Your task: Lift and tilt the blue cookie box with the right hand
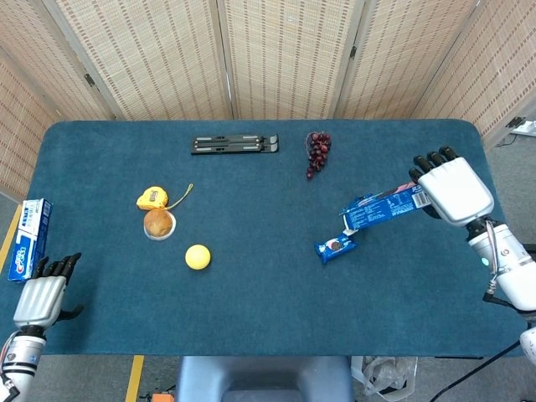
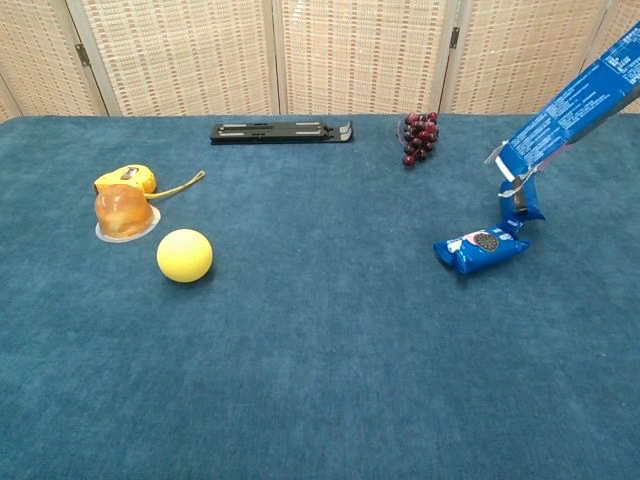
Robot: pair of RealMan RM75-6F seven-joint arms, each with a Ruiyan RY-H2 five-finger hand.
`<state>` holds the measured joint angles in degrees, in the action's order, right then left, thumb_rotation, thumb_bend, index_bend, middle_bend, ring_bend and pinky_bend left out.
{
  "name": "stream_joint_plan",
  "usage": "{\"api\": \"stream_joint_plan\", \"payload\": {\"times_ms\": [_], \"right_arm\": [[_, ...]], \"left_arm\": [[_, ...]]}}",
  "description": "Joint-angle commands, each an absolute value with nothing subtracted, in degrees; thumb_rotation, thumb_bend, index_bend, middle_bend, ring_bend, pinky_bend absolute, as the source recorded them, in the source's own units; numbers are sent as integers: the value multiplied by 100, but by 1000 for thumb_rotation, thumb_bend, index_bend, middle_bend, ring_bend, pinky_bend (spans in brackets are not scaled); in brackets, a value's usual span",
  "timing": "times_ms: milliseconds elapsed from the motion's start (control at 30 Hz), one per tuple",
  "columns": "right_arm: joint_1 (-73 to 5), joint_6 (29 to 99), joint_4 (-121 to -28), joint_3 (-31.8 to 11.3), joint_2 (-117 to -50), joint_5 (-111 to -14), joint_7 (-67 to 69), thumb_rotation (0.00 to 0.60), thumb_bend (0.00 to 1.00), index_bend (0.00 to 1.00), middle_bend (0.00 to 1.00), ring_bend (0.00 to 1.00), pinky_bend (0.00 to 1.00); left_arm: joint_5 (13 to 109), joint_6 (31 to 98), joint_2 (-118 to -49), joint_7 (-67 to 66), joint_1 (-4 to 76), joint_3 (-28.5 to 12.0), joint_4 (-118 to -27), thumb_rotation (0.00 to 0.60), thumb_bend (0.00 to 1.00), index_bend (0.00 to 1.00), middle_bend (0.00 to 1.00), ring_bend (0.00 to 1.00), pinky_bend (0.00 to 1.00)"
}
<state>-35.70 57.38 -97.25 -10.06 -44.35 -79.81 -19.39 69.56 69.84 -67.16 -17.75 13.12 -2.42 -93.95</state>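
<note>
My right hand (image 1: 452, 188) grips the far end of the long blue cookie box (image 1: 385, 209) at the right of the table. The box is lifted clear of the cloth and slopes down to the left, with its open end lowest. In the chest view the box (image 2: 575, 105) runs up out of the top right corner and the hand is out of frame. A blue cookie packet (image 1: 334, 247) lies on the table below the open end. A second packet (image 2: 522, 200) hangs out of the opening. My left hand (image 1: 40, 295) hovers over the table's near left corner, holding nothing, fingers straight.
A yellow ball (image 1: 198, 257), a brown jelly cup (image 1: 158, 224) and a yellow tape measure (image 1: 152, 198) sit left of centre. Grapes (image 1: 317, 152) and a black folded stand (image 1: 234, 145) lie at the back. A toothpaste box (image 1: 27, 237) lies on the table at the left edge.
</note>
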Motion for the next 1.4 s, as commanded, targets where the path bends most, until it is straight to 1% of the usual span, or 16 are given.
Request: {"api": "stream_joint_plan", "payload": {"times_ms": [33,200,300,400,500,567,600,633,700,733,767,833,900,1100,1267,1400], "right_arm": [[-3558,5725,-9711,-998,-4460,-7977,-1886,600,218,593,332,298,268],[-3480,5848,-9736,-992,-4531,-8087,-1510,600,218,593,332,297,268],[-3327,6154,-9642,-1003,-4781,-8206,-776,600,218,593,332,300,267],[-3160,6434,-9185,-896,-5296,-8416,90,600,218,593,331,301,267],[-2990,6803,-8374,-761,-6121,-8593,650,600,217,593,327,301,267],[-2924,6802,-7807,-606,-6596,-8646,892,600,217,579,284,289,264],[-2914,6740,-7605,-533,-6743,-8666,979,600,218,541,238,267,250],[-2917,6594,-7388,-414,-6864,-8708,1075,600,218,479,184,233,223],[-2921,6428,-7165,-287,-6971,-8751,1234,600,218,268,57,130,134],[-2915,6379,-7081,-237,-7006,-8774,1313,600,217,147,14,80,86],[-2904,6336,-6982,-174,-7040,-8815,1393,600,218,62,0,43,49],[-2892,6192,-6914,-62,-7017,-8840,1423,600,217,1,0,8,7],[-2857,6090,-6998,33,-6912,-8843,1369,600,218,0,0,0,0],[-2507,6279,-7648,98,-6456,-8568,668,600,218,0,0,0,0],[-2050,6803,-8491,36,-6000,-8216,235,600,218,0,0,0,0],[-1771,7125,-8615,-52,-6106,-8044,550,600,218,0,0,0,0]], "left_arm": [[6939,6980,-6724,-1788,1319,-241,-9394,600,230,0,159,180,3],[6940,7000,-6714,-1763,1317,-242,-9396,600,230,0,159,180,3],[6954,7009,-6707,-1743,1313,-234,-9398,600,230,0,159,180,3],[6982,7031,-6701,-1729,1307,-224,-9409,600,230,0,159,180,3],[7002,7038,-6695,-1729,1302,-207,-9425,600,230,0,159,180,3],[7015,7059,-6693,-1721,1295,-205,-9428,600,230,0,159,180,3],[7016,7065,-6692,-1716,1293,-207,-9426,600,230,0,159,180,3],[7014,7063,-6689,-1707,1293,-207,-9422,600,230,0,159,180,3],[7002,7045,-6684,-1690,1300,-212,-9409,600,230,0,159,180,3],[6994,7032,-6682,-1686,1305,-214,-9401,600,230,0,159,180,3],[6987,7017,-6679,-1677,1312,-216,-9394,600,230,0,159,180,3],[6978,6999,-6675,-1670,1319,-216,-9386,600,230,0,159,181,3],[6984,6999,-6669,-1659,1320,-214,-9391,600,230,0,159,181,3],[7073,7065,-6651,-1625,1293,-187,-9424,600,230,0,159,181,3],[7143,7102,-6643,-1610,1284,-169,-9442,600,230,0,159,181,4],[7167,7088,-6619,-1567,1292,-170,-9447,600,230,0,159,181,5]]}}
